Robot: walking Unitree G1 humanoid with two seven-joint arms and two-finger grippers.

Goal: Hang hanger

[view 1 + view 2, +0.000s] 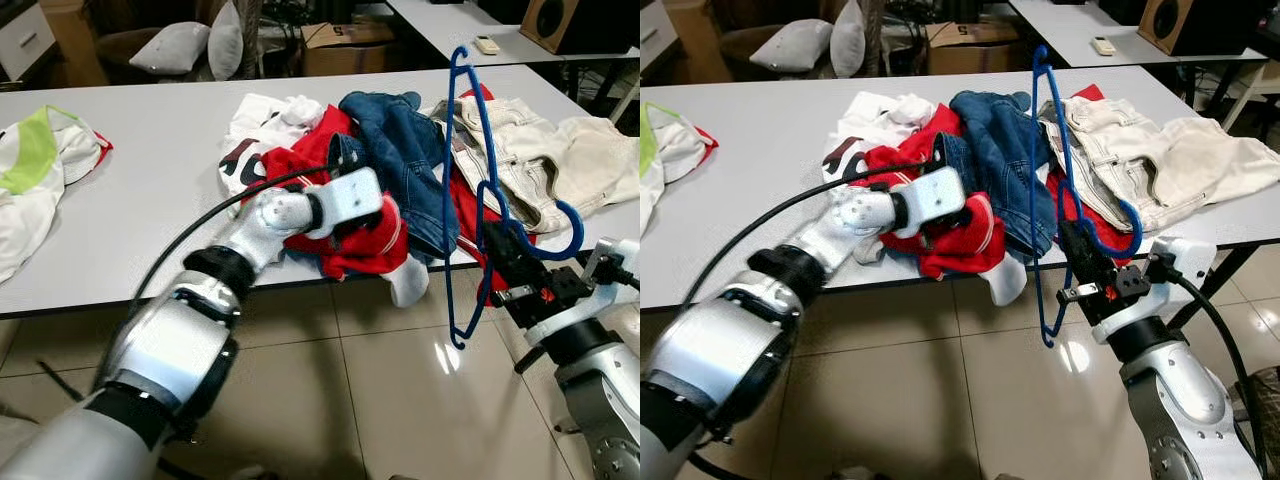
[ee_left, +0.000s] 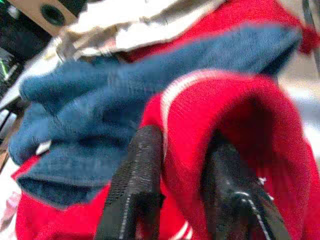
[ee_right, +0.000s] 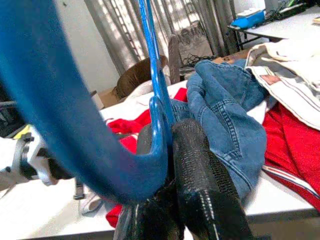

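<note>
Two grippers are at work along the near edge of the white table (image 1: 150,170). The right gripper (image 1: 1080,255) has its black fingers pressed together on the blue hanger (image 1: 470,190), pinching it just beside the hook; the right wrist view shows the blue plastic clamped between the fingers (image 3: 200,170). The hanger stands roughly on end off the table's near edge, toward its right corner, one end rising in front of the clothes and the other hanging below the edge over the tiled floor (image 1: 400,400).

The left gripper (image 2: 175,175) reaches into the clothes pile at the middle of the near edge, its fingers spread with a fold of the red garment (image 1: 355,245) between them; the left wrist view shows red knit with a white stripe filling the gap between the fingers. Blue jeans (image 1: 400,150) lie touching the red garment on its right side, and a cream pair of trousers (image 1: 540,155) spreads toward the table's right edge. A white garment (image 1: 265,125) with red and black marks lies on the pile's left side. Well apart, at the table's left edge, rests a white and green garment (image 1: 35,165).
</note>
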